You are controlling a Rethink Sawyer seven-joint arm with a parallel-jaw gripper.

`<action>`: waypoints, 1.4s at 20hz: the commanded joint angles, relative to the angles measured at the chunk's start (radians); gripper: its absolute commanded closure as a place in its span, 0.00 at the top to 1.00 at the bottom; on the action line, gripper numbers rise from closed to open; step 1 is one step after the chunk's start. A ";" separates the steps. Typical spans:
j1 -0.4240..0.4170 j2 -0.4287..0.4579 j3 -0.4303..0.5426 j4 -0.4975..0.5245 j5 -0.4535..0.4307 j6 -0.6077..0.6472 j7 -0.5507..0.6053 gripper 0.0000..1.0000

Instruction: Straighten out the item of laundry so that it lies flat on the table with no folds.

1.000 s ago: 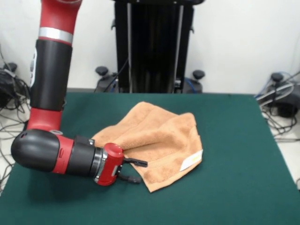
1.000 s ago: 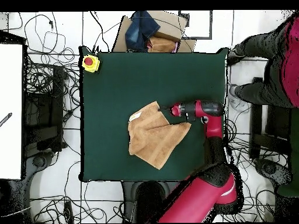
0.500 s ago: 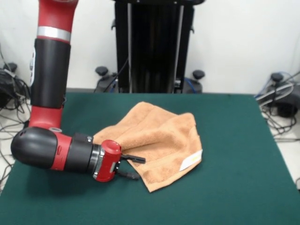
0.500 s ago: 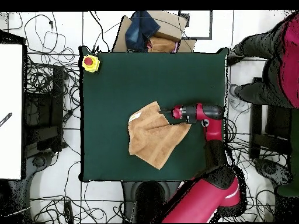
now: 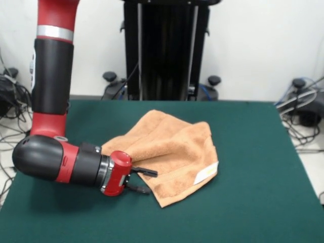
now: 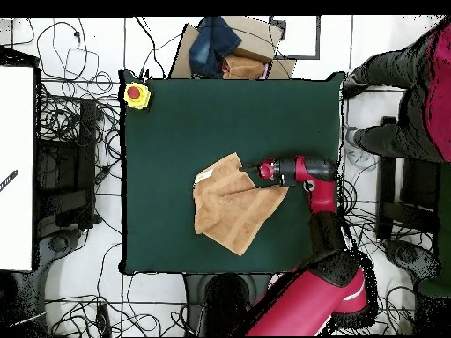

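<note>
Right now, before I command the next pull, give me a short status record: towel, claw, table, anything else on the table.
towel: peach-orange towel, folded over itself, not flat, near the table's middle
label: small white label near one corner, facing up
claw: claw lying level at the towel's edge, fingers apart, one above the edge and one below
grip: not closed on the towel yet
table: green table
other: yellow box with a red button at one table corner, apart from the towel

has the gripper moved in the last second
No. The gripper has stayed in place, fingers open at the towel's edge.
</note>
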 commanded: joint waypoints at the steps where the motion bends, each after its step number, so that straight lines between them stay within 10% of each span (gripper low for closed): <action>1: 0.045 0.201 -0.249 0.026 -0.212 -0.446 0.165 1.00; 28: -0.046 0.307 -0.139 -0.025 -0.130 -0.528 -0.011 1.00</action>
